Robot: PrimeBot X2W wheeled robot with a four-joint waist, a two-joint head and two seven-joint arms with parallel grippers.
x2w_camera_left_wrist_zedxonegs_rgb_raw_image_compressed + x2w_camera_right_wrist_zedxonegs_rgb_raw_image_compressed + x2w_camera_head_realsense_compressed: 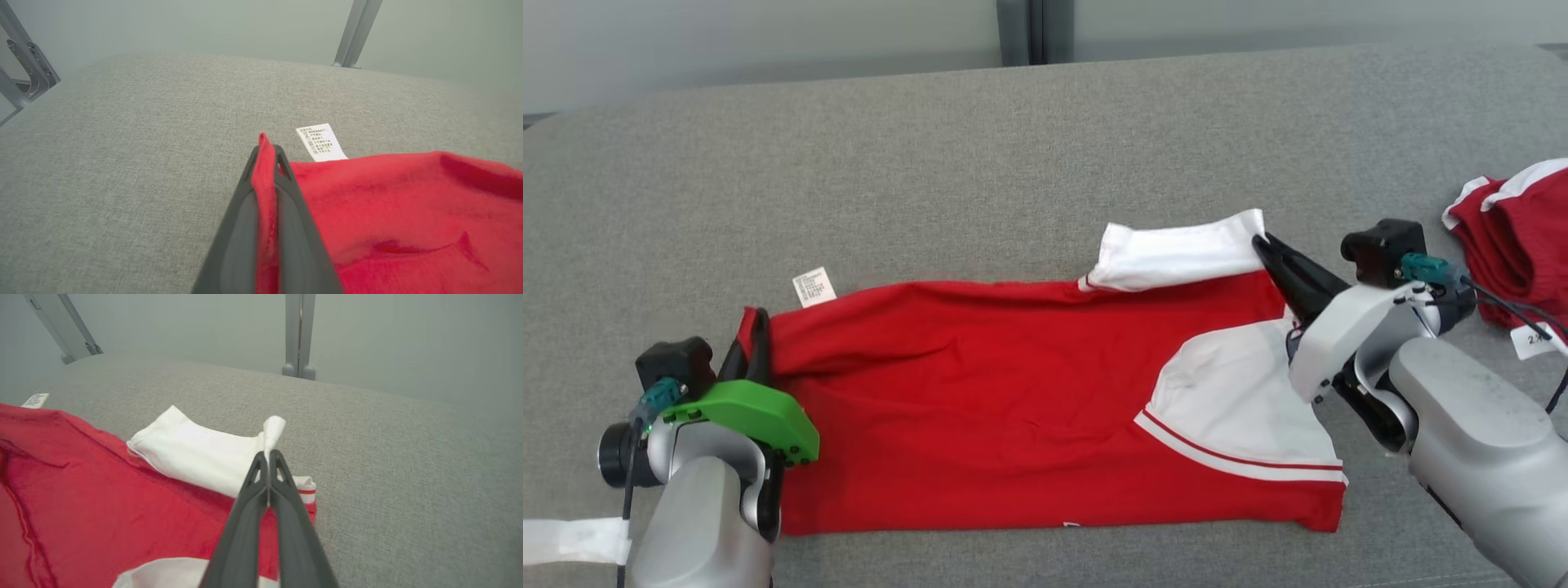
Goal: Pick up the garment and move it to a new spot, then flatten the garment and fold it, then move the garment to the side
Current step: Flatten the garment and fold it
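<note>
The step in hand looks like folding: each end of the garment [980,392] is pinched, and the cloth between lies nearly smooth. The left gripper [757,317] has its fingers closed tight on a ridge of red cloth at the garment's left end, and that ridge stands up between them. The right gripper [1262,241] has its fingers pressed together on the tip of the white sleeve [1176,253] at the garment's far right corner.

To do this well, I would carry the two held ends together toward the near edge and lay them down on the body. The cloth then folds over evenly rather than bunching, and the shallow creases near the left end need not deepen. The sleeve grip is only on its tip, so a hard tug might slip it free or stretch the sleeve.

The garment lies lengthwise across the middle of the counter, close to the robot's edge. Its near edge is straight. Above that, at the right, a white panel trimmed with a red stripe lies flat on the red body. The held sleeve sticks out past the garment's far edge. A white care label [814,287] pokes out at the garment's far left corner. Another red-and-white piece [1515,237] is bunched well apart to the garment's right.
</note>
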